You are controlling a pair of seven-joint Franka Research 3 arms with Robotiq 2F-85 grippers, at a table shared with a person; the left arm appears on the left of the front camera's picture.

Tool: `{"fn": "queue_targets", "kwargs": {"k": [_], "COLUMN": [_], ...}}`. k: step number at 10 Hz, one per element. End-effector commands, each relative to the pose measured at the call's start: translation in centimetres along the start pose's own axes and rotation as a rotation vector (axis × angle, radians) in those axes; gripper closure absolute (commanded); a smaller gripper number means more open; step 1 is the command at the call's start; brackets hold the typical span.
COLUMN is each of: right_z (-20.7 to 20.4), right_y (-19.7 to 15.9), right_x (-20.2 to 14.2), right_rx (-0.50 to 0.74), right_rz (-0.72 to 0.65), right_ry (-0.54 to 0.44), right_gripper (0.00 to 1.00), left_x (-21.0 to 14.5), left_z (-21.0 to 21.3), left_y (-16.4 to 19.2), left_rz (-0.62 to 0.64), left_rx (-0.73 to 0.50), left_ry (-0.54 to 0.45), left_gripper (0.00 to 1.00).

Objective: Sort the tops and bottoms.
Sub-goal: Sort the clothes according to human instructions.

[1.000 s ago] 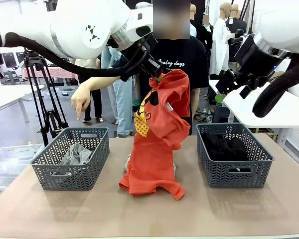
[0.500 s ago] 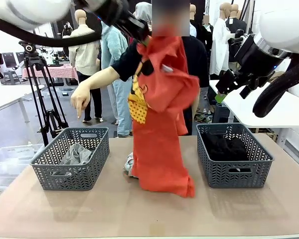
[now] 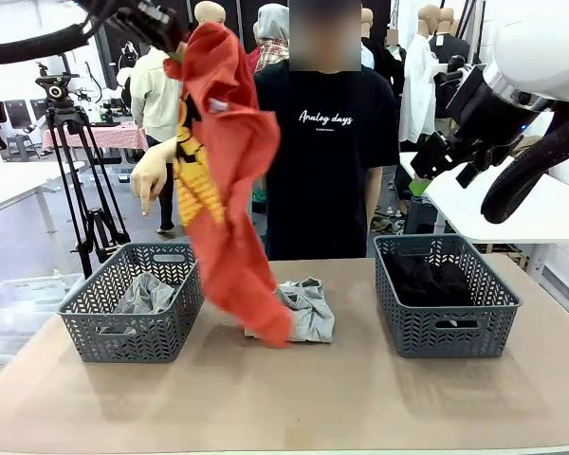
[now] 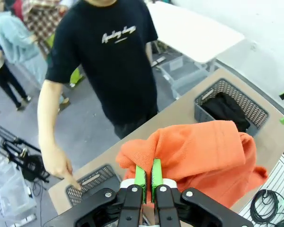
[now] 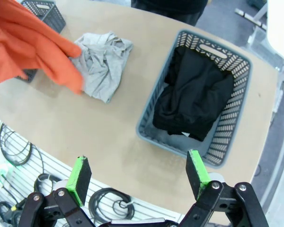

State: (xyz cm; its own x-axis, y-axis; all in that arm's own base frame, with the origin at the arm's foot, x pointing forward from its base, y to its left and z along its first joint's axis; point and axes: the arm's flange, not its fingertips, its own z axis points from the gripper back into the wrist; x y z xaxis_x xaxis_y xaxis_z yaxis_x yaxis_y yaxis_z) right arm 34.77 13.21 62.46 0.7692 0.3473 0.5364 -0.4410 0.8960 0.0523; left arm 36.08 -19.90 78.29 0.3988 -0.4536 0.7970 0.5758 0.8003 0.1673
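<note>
My left gripper [image 3: 173,49] is raised high at the upper left, shut on the orange T-shirt [image 3: 229,190] with a yellow print. The shirt hangs down, and its hem trails near the light grey top [image 3: 306,309] lying on the table's middle. In the left wrist view the green fingers [image 4: 141,177] pinch the orange shirt [image 4: 199,153]. A mottled grey top [image 3: 144,294] lies in the left basket [image 3: 175,327]. The black bottoms [image 5: 194,97] fill the right basket [image 5: 236,113]. My right gripper [image 5: 138,170] hovers open and empty, high over that basket [image 3: 446,327].
A person in a black T-shirt [image 3: 327,142] stands at the far side, one hand [image 3: 152,180] pointing down at the left basket. A white side table [image 3: 512,209] stands at the right. Bare tabletop [image 3: 284,398] lies in front of the baskets.
My left arm has swung the orange T-shirt up and to the left, from the middle towards the left basket. This uncovered the grey top on the table. The right arm has not moved.
</note>
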Motion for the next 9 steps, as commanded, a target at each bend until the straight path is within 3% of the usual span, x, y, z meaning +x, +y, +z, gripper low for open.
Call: {"fn": "queue_targets", "kwargs": {"k": [1,6,7,9], "right_z": [0.1,0.1,0.1,0.1], "right_y": [0.1,0.1,0.1,0.1], "right_x": [0.1,0.1,0.1,0.1], "right_rx": [-0.005,-0.005,-0.005,-0.005], "right_rz": [-0.001,-0.001,-0.001,-0.001], "right_ry": [0.013,0.013,0.013,0.013], "right_gripper": [0.00,0.00,0.00,0.00], "left_x": [0.9,0.4,0.8,1.3], "left_z": [0.0,-0.4,1.3,5.2], "left_y": [-1.1,-1.4,1.7,4.6], "left_rz": [-0.041,-0.022,0.063,0.127], "left_rx": [-0.024,-0.025,0.052,0.159], "left_ry": [-0.014,0.000,-0.033,-0.116], "left_gripper": [1.00,1.00,1.00,1.00]}}
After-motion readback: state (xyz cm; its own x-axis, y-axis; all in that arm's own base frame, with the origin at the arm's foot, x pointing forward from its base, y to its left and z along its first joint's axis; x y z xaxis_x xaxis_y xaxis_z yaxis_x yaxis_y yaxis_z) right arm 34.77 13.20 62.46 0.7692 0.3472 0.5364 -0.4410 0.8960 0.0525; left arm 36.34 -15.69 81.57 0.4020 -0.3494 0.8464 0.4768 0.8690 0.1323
